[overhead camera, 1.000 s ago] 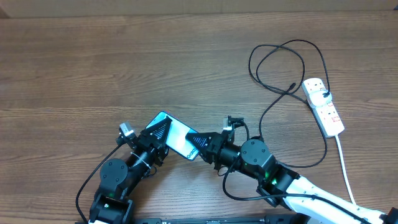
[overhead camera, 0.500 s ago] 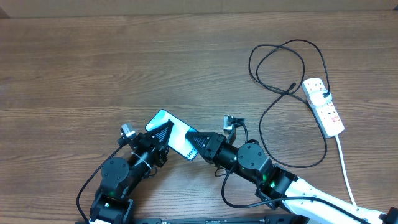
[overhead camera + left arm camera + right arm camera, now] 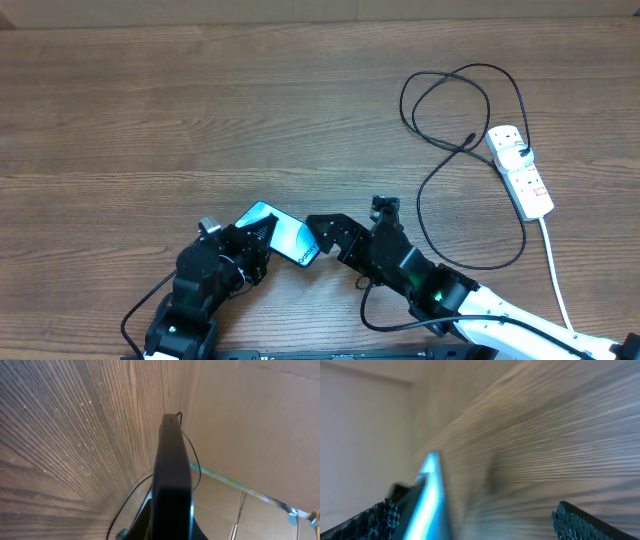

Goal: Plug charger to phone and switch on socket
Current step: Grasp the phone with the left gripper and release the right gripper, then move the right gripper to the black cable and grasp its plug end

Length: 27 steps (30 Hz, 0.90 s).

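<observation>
The phone [image 3: 280, 237] is a slim rectangle with a glowing light blue screen and dark edges. It is near the front of the brown wood-grain table [image 3: 200, 100], lifted and tilted between the two arms. There is dark lettering at its lower right end, reading "Galaxy". The left pincer [image 3: 256, 232] pinches the phone at its lower left end. In the left wrist view the phone [image 3: 172, 485] appears edge-on as a narrow dark bar rising from between the fingers. The right pincer [image 3: 320, 238] is just beside the phone's other end with its jaws spread. In the blurred right wrist view, its textured black fingers [image 3: 577, 522] stand wide apart, and the phone's bright blue edge [image 3: 432, 495] sits close to the finger on the picture's left. The charger [image 3: 422, 195], a long thin black cable, lies in loose loops on the right half of the table, well away from the phone. Its small tip [image 3: 470, 138] rests on the wood near the socket [image 3: 522, 172]. The socket is a long white power strip with small red switches [image 3: 538, 187]. The charger's adapter [image 3: 520, 152] sits in an outlet near the strip's far end. A thick white cord [image 3: 556, 265] runs from the strip toward the table's front edge.
</observation>
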{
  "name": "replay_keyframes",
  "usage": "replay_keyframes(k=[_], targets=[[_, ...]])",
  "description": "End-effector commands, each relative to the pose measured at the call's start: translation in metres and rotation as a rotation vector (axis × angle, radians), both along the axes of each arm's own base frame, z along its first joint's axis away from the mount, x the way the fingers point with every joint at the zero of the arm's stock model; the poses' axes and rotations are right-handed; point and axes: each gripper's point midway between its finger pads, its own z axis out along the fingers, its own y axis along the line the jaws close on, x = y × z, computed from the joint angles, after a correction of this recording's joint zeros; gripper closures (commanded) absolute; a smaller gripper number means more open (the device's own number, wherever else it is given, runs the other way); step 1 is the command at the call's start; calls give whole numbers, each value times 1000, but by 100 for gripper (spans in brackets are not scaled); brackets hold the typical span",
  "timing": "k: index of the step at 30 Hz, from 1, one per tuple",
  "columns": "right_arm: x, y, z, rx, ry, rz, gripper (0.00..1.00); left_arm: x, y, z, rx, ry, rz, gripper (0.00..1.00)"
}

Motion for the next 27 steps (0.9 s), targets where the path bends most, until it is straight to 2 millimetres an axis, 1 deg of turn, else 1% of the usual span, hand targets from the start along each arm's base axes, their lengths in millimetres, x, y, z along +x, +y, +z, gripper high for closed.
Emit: replay_keyframes(k=[1, 4, 5, 7, 8, 11, 14, 16, 17, 19, 20, 22, 24, 27], targets=[[21, -24, 0, -136, -119, -99, 0, 4, 1, 4, 21, -26, 7, 96], [38, -38, 9, -303, -298, -90, 0, 4, 1, 0, 26, -8, 5, 96], [43, -42, 12, -336, -326, -87, 0, 5, 0, -1, 27, 2, 3, 96], [55, -53, 17, -390, -334, -96, 0, 6, -2, -3, 26, 20, -3, 96], [62, -62, 18, -416, -307, -120, 0, 7, -3, -3, 24, 29, -7, 96], [83, -100, 26, -501, -208, -210, 1, 11, -9, 1, 16, 37, -31, 96], [103, -143, 43, -563, -147, -310, 5, 18, -17, 7, 3, 43, -63, 96], [114, -166, 51, -560, -114, -370, 13, 24, -25, 12, -12, 44, -98, 96], [119, -176, 52, -547, -101, -391, 18, 26, -30, 15, -18, 42, -123, 96], [126, -194, 47, -525, -62, -428, 28, 30, -43, 24, -30, 21, -196, 96], [128, -204, 42, -530, -39, -449, 30, 32, -49, 28, -37, 11, -232, 96], [135, -223, 29, -550, 0, -493, 30, 36, -62, 37, -48, -10, -310, 96], [145, -238, 13, -574, 30, -518, 29, 42, -72, 46, -43, -51, -381, 96], [154, -248, -8, -609, 90, -520, 29, 47, -85, 55, -44, -79, -467, 96]])
